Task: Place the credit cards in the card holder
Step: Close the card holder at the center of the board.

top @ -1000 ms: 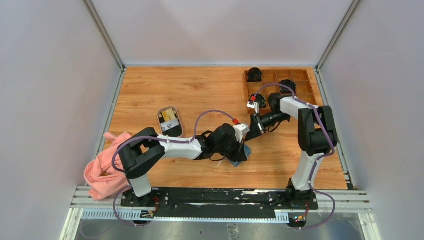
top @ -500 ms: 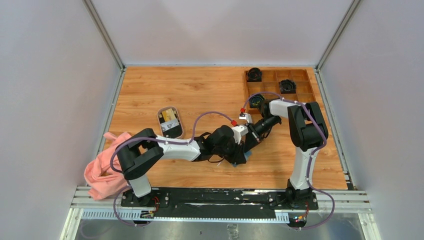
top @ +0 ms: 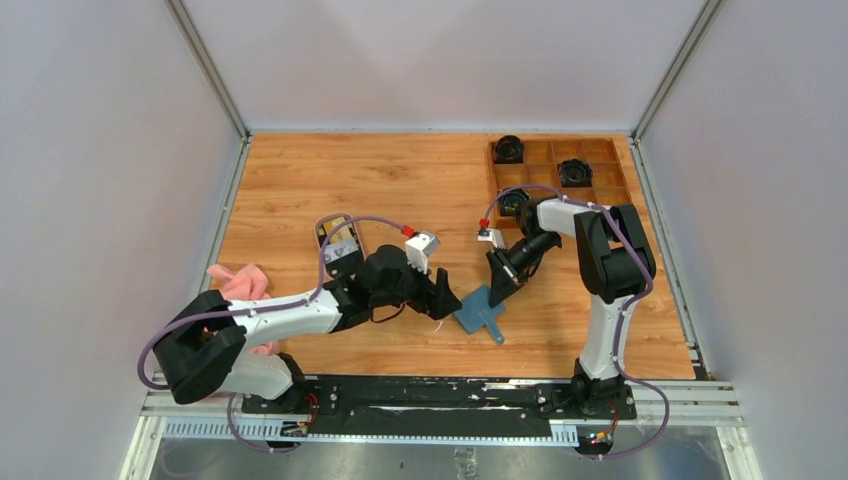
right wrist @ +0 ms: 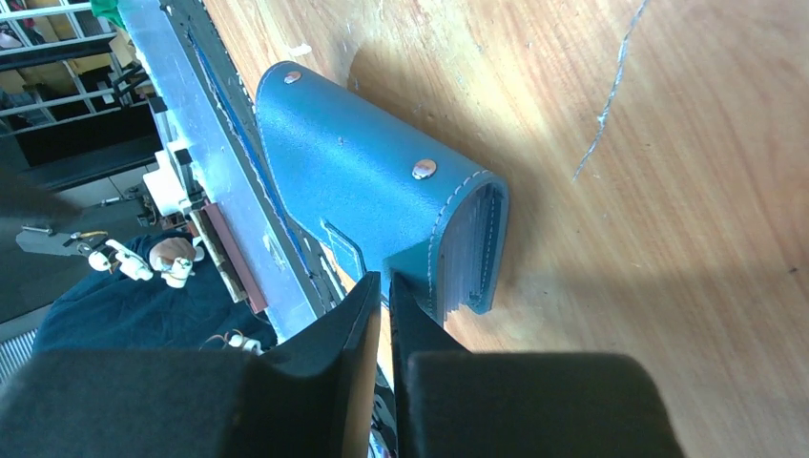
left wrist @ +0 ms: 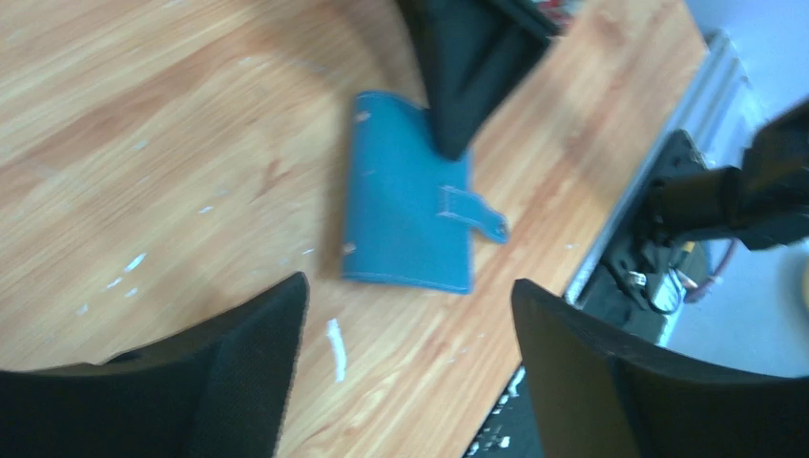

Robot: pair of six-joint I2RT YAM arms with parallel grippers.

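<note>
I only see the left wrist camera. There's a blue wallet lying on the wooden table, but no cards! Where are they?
Observer: The top camera shows a thin yellowish plastic card in a small oval white dish, left of the flat teal-blue wallet.
Operator: What's the black thing touching the wallet?
Observer: The right hand; its wrist camera shows both fingers nearly together at the wallet's edge.
Operator: Is the wallet open?
Observer: Folded, but the right wrist camera shows greyish pocket layers at its open end.
</note>
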